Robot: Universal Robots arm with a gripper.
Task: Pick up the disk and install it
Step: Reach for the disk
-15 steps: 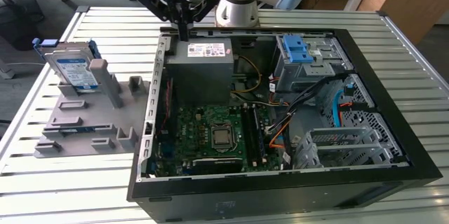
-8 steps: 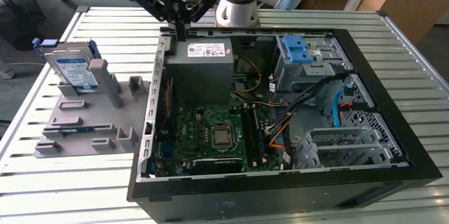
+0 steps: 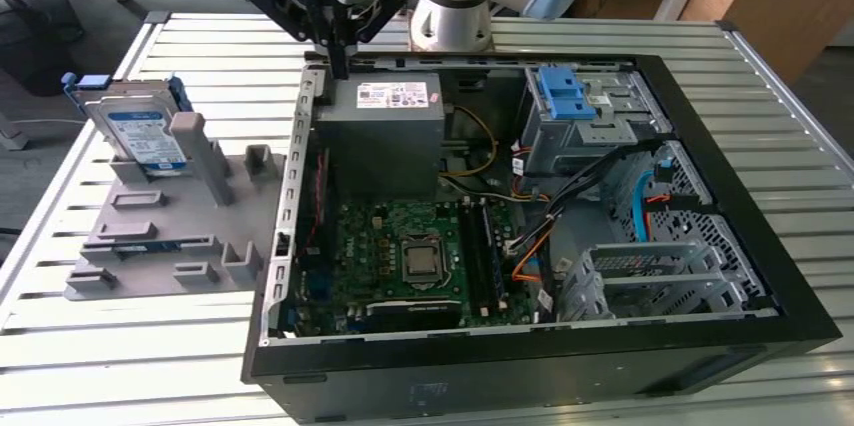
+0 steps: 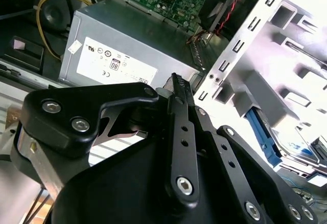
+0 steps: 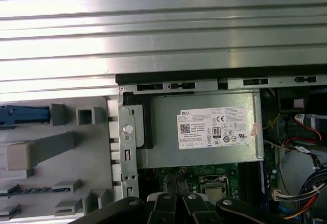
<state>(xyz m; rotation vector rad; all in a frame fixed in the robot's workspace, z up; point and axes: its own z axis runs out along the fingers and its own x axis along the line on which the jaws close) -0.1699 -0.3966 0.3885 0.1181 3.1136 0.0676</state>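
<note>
The disk (image 3: 140, 131), a silver drive with a white and blue label in a blue frame, stands on edge in a grey holder (image 3: 174, 226) on the exterior view's left, outside the computer case. Its blue frame also shows in the second wrist view (image 4: 263, 132) and the first wrist view (image 5: 23, 114). My gripper (image 3: 340, 58) hangs over the case's far left corner, just above the grey power supply box (image 3: 380, 131). Its fingers (image 4: 179, 89) are shut together with nothing between them. The gripper is well apart from the disk.
The open black computer case (image 3: 747, 246) lies flat on a slatted metal table (image 3: 134, 366). Inside are the motherboard (image 3: 407, 256), a blue-latched drive cage (image 3: 574, 101), a lower metal cage (image 3: 654, 276) and loose cables (image 3: 534, 246). The case's metal rim (image 5: 125, 147) separates gripper and holder.
</note>
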